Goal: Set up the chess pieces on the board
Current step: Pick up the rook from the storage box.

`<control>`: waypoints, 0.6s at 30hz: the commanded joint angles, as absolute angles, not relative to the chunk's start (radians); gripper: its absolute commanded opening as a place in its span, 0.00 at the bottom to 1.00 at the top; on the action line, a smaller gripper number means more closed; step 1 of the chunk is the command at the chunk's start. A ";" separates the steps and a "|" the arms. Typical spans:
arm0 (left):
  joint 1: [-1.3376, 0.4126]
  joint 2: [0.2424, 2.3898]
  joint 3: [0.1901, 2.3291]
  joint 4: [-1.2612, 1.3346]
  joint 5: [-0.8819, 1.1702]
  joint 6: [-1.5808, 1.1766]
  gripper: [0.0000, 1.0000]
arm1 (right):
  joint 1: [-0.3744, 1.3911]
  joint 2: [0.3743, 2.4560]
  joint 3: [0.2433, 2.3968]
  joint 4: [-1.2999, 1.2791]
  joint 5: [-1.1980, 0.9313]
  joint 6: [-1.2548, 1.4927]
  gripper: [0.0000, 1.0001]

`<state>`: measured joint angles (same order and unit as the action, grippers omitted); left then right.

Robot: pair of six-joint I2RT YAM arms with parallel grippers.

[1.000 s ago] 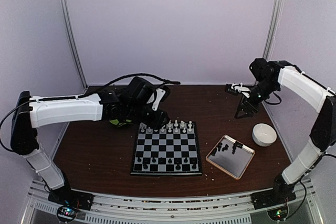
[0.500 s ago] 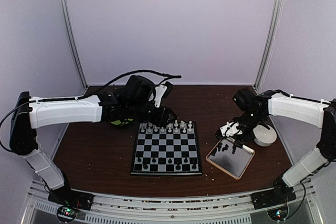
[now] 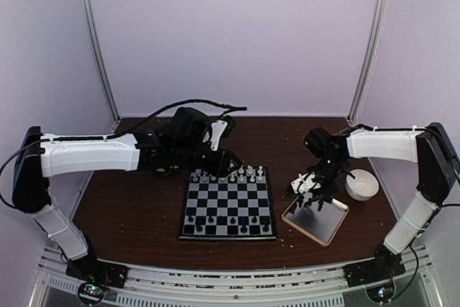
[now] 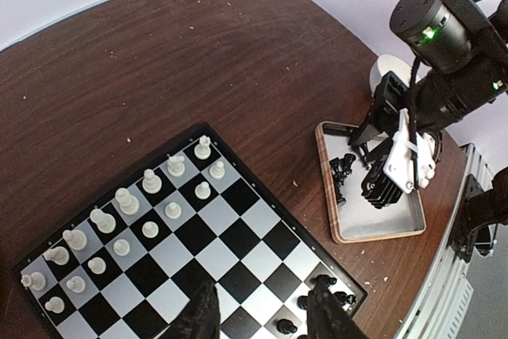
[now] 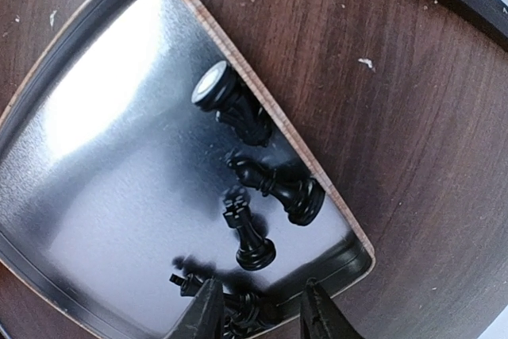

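Left tool (image 4: 263, 319) hangs near the board's far edge, fingers apart, nothing in them. The board (image 3: 228, 203) sits mid-desk. The white pieces (image 3: 226, 174) fill both far rows, and most of the black pieces (image 3: 230, 226) stand by the near edge, so I'd say mostly done. The spare black ones (image 5: 274, 184) lie tipped over along the tray's (image 5: 103, 117) board-side rim. Right tool (image 5: 258, 307) straddles one lying black piece (image 5: 238, 307), its long axis roughly across the narrow gap. It's not clamped yet.
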<state>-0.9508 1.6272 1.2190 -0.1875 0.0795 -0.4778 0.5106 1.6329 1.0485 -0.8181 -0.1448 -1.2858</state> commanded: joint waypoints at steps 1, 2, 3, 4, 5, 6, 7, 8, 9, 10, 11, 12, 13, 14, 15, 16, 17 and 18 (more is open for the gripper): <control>-0.959 1.608 1.219 -0.138 0.093 -0.487 0.38 | 0.521 1.666 1.074 -0.840 -0.120 -1.294 0.34; -0.959 1.612 1.220 -0.139 0.096 -0.488 0.38 | 0.523 1.672 1.077 -0.843 -0.120 -1.291 0.33; -0.959 1.615 1.222 -0.138 0.100 -0.488 0.38 | 0.525 1.677 1.078 -0.846 -0.119 -1.290 0.33; -0.959 1.617 1.223 -0.137 0.108 -0.487 0.38 | 0.526 1.682 1.080 -0.846 -0.118 -1.289 0.32; -0.960 1.619 1.223 -0.132 0.120 -0.484 0.38 | 0.527 1.688 1.080 -0.846 -0.113 -1.286 0.32; -0.960 1.621 1.223 -0.128 0.129 -0.482 0.38 | 0.529 1.694 1.081 -0.843 -0.110 -1.283 0.32; -0.961 1.624 1.224 -0.127 0.133 -0.482 0.38 | 0.531 1.702 1.082 -0.840 -0.105 -1.279 0.32; -0.962 1.627 1.225 -0.127 0.133 -0.481 0.38 | 0.532 1.709 1.085 -0.839 -0.102 -1.274 0.32; -0.962 1.629 1.227 -0.128 0.133 -0.481 0.38 | 0.534 1.716 1.086 -0.839 -0.101 -1.271 0.32; -0.962 1.631 1.228 -0.129 0.133 -0.482 0.38 | 0.536 1.720 1.087 -0.837 -0.097 -1.268 0.32; -0.963 1.633 1.229 -0.129 0.135 -0.482 0.38 | 0.538 1.725 1.086 -0.835 -0.092 -1.267 0.32; -0.963 1.635 1.230 -0.129 0.136 -0.482 0.38 | 0.538 1.729 1.085 -0.835 -0.089 -1.267 0.32; -0.963 1.635 1.230 -0.130 0.138 -0.483 0.38 | 0.540 1.731 1.083 -0.833 -0.086 -1.266 0.32; -0.963 1.636 1.230 -0.130 0.139 -0.482 0.38 | 0.540 1.736 1.082 -0.833 -0.084 -1.266 0.31; -0.963 1.637 1.230 -0.132 0.139 -0.482 0.38 | 0.540 1.738 1.081 -0.834 -0.081 -1.266 0.31; -0.964 1.636 1.229 -0.134 0.138 -0.482 0.38 | 0.541 1.739 1.079 -0.835 -0.079 -1.266 0.30; -0.964 1.635 1.229 -0.134 0.139 -0.480 0.38 | 0.541 1.742 1.079 -0.838 -0.078 -1.265 0.30; -0.964 1.637 1.227 -0.133 0.138 -0.480 0.38 | 0.541 1.745 1.080 -0.842 -0.077 -1.265 0.29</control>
